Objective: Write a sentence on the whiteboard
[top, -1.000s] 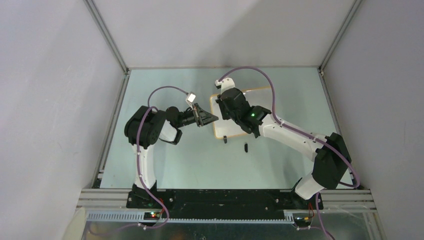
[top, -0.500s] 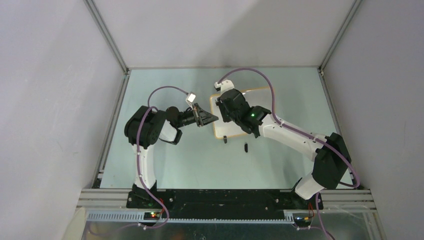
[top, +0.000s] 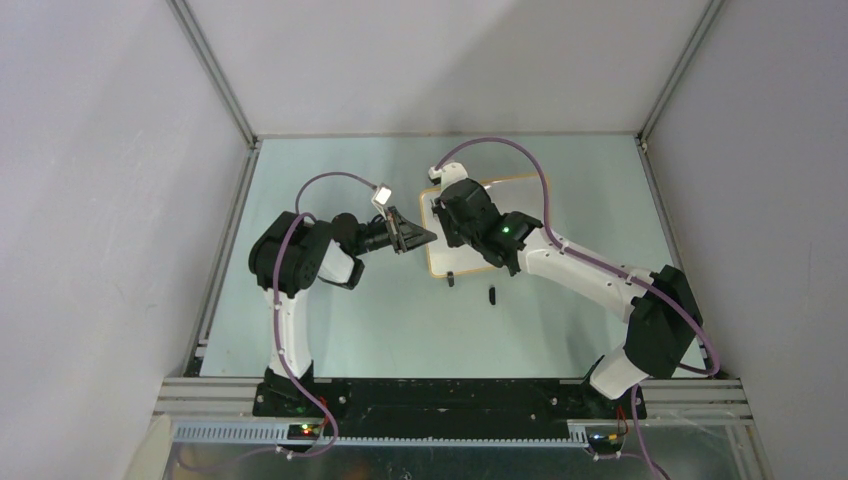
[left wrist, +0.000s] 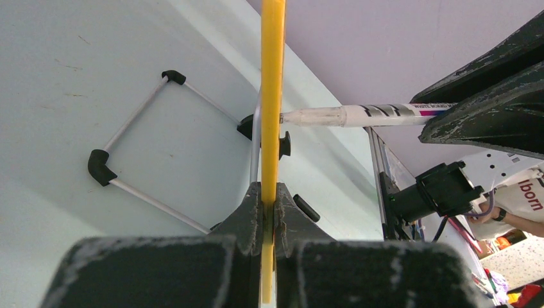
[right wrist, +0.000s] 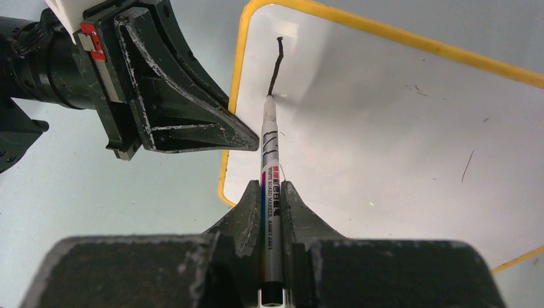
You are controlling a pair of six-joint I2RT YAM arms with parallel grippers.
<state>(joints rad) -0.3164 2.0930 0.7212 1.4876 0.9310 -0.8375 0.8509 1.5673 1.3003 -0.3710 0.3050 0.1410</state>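
The whiteboard point(top: 522, 196) lies at the table's middle, white with a yellow-orange frame point(right wrist: 238, 96). My left gripper point(top: 428, 237) is shut on its left edge, and in the left wrist view that edge point(left wrist: 272, 96) runs straight up from between the fingers point(left wrist: 270, 199). My right gripper point(right wrist: 271, 192) is shut on a grey whiteboard marker point(right wrist: 269, 144), hovering over the board's upper left part point(top: 450, 212). The marker's tip rests on the board at the lower end of one short black stroke point(right wrist: 277, 61), which is all of the sentence that shows. The marker point(left wrist: 378, 115) also crosses the left wrist view.
A small black cap point(top: 493, 294) lies on the table just in front of the board, and a black clip foot point(top: 451, 279) sits at the board's near edge. A thin wire frame with black corners point(left wrist: 138, 141) shows beside the board. Grey walls enclose the table.
My right gripper with the marker has crept slightly toward the near side along the board's left part. The left arm and the board have not moved.
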